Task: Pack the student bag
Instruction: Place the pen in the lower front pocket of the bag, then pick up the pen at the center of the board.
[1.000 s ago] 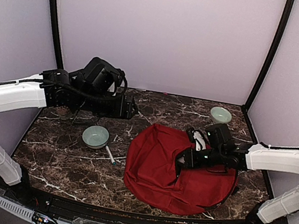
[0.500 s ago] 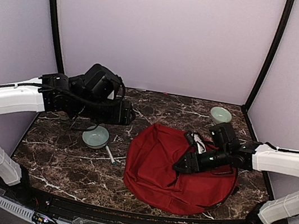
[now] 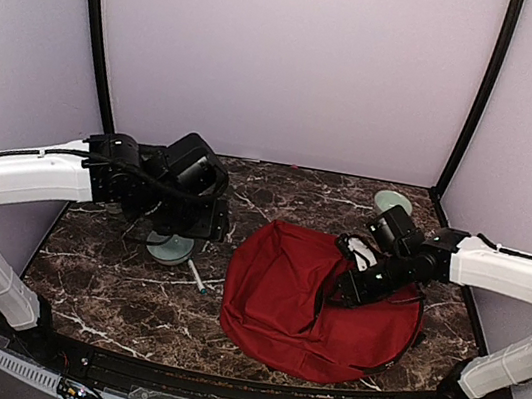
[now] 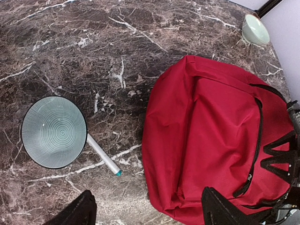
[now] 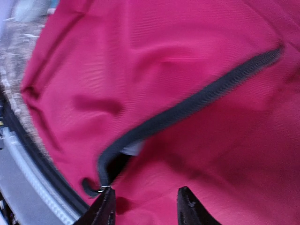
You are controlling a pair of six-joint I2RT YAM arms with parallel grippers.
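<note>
The student bag (image 3: pixel 281 293), a dark-red backpack with black straps, lies flat on the right half of the table. It also shows in the left wrist view (image 4: pixel 211 136). My right gripper (image 3: pixel 341 290) is open just above the bag's middle. In the right wrist view its jaws (image 5: pixel 146 208) stand apart over the red fabric (image 5: pixel 154 51), beside a dark zipper (image 5: pixel 187 110) that gapes a little. My left gripper (image 3: pixel 210 223) is open and empty, held above the table left of the bag (image 4: pixel 147 218). A white pen with a teal tip (image 4: pixel 104 157) lies beside a pale green bowl (image 4: pixel 54 132).
The pen (image 3: pixel 196 277) and bowl (image 3: pixel 172 248) sit left of the bag. A second pale green bowl (image 3: pixel 391 199) stands at the back right, also in the left wrist view (image 4: pixel 255 29). Purple walls close in the dark marble table (image 3: pixel 112 276).
My left arm has moved down, over the bowl. My right gripper has shifted slightly over the bag's middle and stays open.
</note>
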